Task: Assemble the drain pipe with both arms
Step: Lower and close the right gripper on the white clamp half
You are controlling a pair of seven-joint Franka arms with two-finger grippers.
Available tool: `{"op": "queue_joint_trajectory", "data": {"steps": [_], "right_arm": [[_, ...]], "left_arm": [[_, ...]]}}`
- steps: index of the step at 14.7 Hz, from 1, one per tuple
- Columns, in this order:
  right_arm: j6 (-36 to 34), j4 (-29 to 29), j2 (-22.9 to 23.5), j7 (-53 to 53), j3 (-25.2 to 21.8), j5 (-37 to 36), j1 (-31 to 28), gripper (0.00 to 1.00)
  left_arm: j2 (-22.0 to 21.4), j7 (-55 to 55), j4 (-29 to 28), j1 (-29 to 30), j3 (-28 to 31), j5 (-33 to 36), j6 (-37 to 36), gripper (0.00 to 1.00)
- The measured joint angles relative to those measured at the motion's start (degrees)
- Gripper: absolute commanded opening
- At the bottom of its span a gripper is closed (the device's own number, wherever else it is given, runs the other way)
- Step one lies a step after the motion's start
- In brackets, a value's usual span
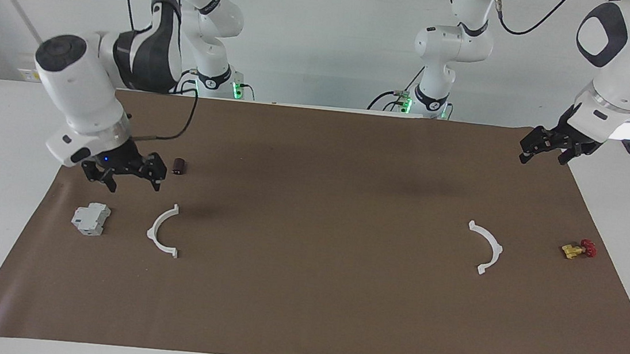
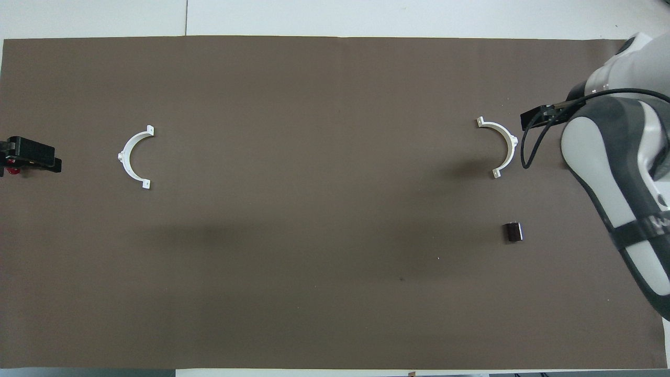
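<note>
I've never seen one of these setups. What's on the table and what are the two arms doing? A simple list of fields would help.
Surface: brown mat on a white table
Pipe halves: two white arcs, apart; one half-ring at the right arm's end, the other half-ring at the left arm's end
Right gripper: open, in the air between the grey block and the first arc, holding nothing
Left gripper: waits above the mat's side edge, holding nothing
Other items: small dark cylinder; yellow-and-red valve
</note>
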Motion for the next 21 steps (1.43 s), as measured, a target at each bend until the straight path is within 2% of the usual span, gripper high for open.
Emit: {"op": "queue_joint_trajectory", "data": {"steps": [2, 6, 7, 13, 20, 21], "right_arm": [[3.59, -0.32, 4.47, -3.14, 0.16, 0.02, 0.04, 1.0], [12.87, -4.18, 8.21, -8.48, 0.48, 0.05, 0.07, 0.77], [14.5, -5.24, 8.47, -9.58, 0.48, 0.06, 0.07, 0.73], [18.56, -9.23, 8.48, -10.34, 0.36, 0.1, -0.53, 0.62], [18.61, -9.99, 8.45, -10.34, 0.27, 0.15, -1.26, 0.56], [18.64, -10.19, 8.45, -10.34, 0.27, 0.15, -1.42, 0.45]], "left_arm": [[0.0, 0.0, 0.0, 0.0, 0.0, 0.0, 0.0, 1.0], [0.0, 0.0, 0.0, 0.0, 0.0, 0.0, 0.0, 1.0], [0.0, 0.0, 0.0, 0.0, 0.0, 0.0, 0.0, 1.0], [0.0, 0.0, 0.0, 0.0, 0.0, 0.0, 0.0, 1.0], [0.0, 0.0, 0.0, 0.0, 0.0, 0.0, 0.0, 1.0], [0.0, 0.0, 0.0, 0.0, 0.0, 0.0, 0.0, 1.0]]}}
